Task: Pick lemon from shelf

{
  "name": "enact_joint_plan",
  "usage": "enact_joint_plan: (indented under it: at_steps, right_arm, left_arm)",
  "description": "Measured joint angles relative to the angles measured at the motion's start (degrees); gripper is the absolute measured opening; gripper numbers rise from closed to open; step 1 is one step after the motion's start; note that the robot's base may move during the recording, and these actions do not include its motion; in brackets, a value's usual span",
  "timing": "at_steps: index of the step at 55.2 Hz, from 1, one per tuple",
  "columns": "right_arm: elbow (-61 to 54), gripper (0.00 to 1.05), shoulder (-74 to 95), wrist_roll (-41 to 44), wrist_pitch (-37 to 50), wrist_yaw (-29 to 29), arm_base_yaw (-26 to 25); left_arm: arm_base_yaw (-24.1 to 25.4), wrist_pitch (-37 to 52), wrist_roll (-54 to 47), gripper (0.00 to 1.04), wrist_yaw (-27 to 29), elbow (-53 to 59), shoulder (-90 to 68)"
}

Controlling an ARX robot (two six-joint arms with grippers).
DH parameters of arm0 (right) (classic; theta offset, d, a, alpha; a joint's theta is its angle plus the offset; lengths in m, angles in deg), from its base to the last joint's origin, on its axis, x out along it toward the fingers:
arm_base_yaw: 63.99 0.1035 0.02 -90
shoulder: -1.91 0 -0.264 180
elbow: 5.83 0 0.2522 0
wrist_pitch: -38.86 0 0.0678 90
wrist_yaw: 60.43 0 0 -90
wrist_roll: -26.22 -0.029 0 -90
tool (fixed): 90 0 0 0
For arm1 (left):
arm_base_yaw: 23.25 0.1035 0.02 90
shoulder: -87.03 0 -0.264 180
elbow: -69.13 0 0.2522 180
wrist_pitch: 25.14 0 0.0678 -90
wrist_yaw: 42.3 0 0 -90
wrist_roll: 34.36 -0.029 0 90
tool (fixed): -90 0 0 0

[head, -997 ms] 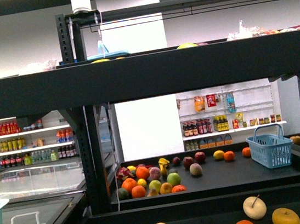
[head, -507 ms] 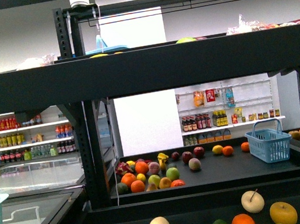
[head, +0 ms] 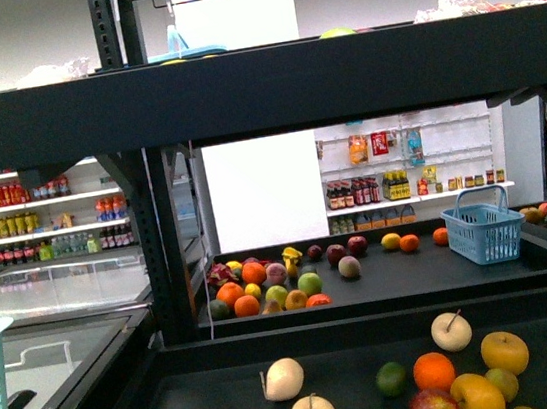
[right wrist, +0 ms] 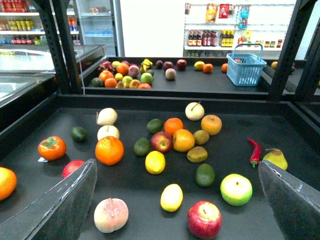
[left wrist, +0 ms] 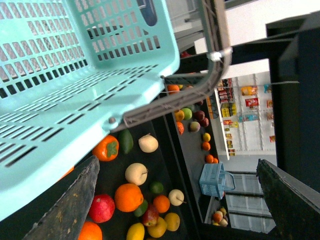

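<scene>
Black shelf [right wrist: 230, 145], lemon [right wrist: 171, 197] among fruit

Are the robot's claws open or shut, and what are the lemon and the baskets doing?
left gripper, open
right gripper, open
lemon, lying loose on the shelf, untouched
blue basket, upright, handle raised
teal basket, inside hidden
</scene>
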Motion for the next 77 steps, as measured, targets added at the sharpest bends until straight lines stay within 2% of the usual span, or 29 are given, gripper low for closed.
enact_joint_plan:
  at_steps: [11,29,49,71,77]
  right_arm:
    - [0.0,0.97,0.0,0.0,0.0,0.0,0.0]
    - [0.0,0.97,0.0,0.0,0.0,0.0,0.0]
    - [0.0,0.97,0.0,0.0,0.0,0.0,0.0]
    - [0.0,0.97,0.0,0.0,0.0,0.0,0.0]
    - [0.0,0.97,0.0,0.0,0.0,0.0,0.0]
  left_arm:
    - [-1.0,1.0,2.4,0.97,1.9,-12.4,-11.4]
    - [-3.1,1.8,3.6,0.97,6.2,-25.2,-22.9]
    - [-5.5,3.0,4.1,0.96,9.0,-30.4,-29.4]
    - [-5.4,5.2,3.6,0.32,10.3,-30.4,-30.3]
    - [-5.4,5.4,6.4,0.22,9.9,-30.4,-30.2]
